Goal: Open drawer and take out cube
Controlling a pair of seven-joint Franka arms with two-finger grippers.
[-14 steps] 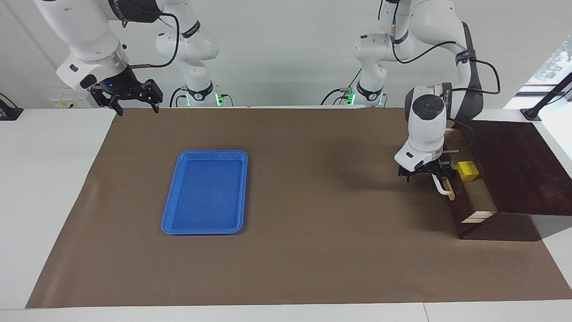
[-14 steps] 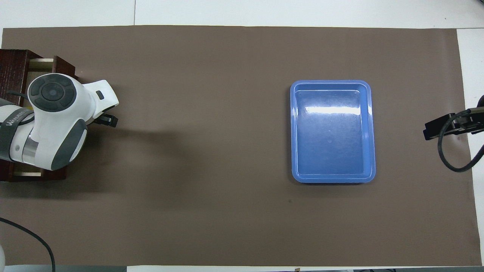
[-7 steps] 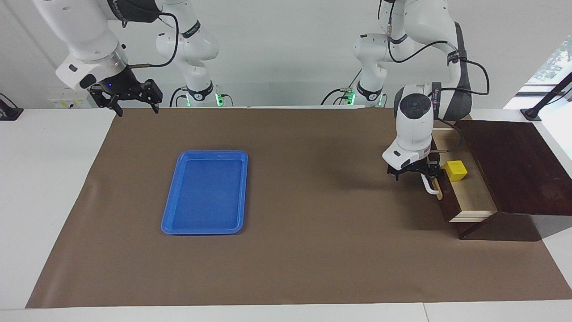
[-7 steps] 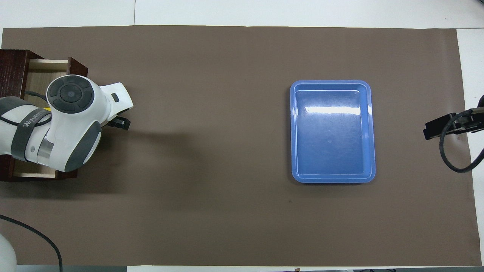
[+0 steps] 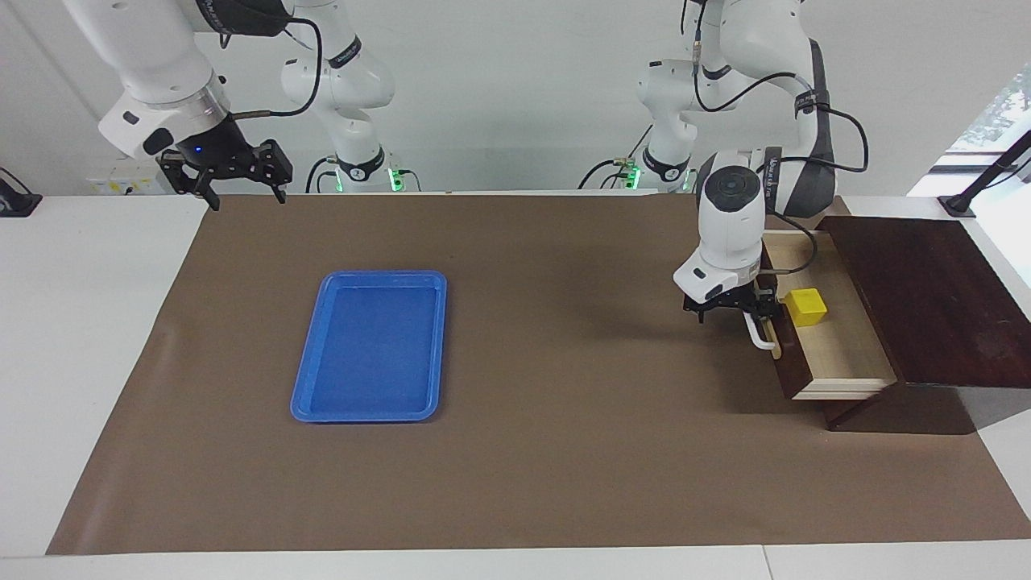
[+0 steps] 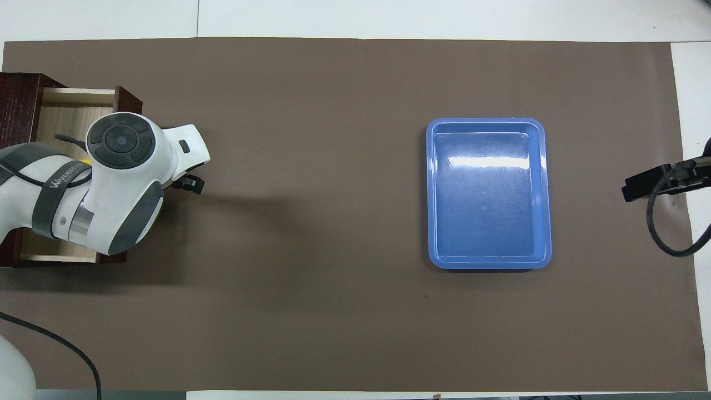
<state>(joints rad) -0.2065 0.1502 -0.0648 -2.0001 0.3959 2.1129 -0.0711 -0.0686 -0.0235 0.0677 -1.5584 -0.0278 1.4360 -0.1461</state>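
the left gripper [image 5: 737, 310] sits low at the drawer [image 5: 830, 346] front, centre right of the facing frame, its fingers at the white handle [image 5: 757, 334] — whether they clamp it or merely hook it i cannot tell. the drawer is pulled out of its dark box [image 5: 926, 298] at the frame's right edge, pale floor showing. the cube [image 5: 806, 307] rests inside the drawer, just beside the gripper, in the part of the drawer nearer the robots. the right gripper [image 5: 238, 181] hangs in the upper left of the frame with its jaws wide and holding nothing, over the mat's [image 5: 564, 451] edge — that arm waits. a blue tray [image 5: 370, 346] lies left of centre on the mat.
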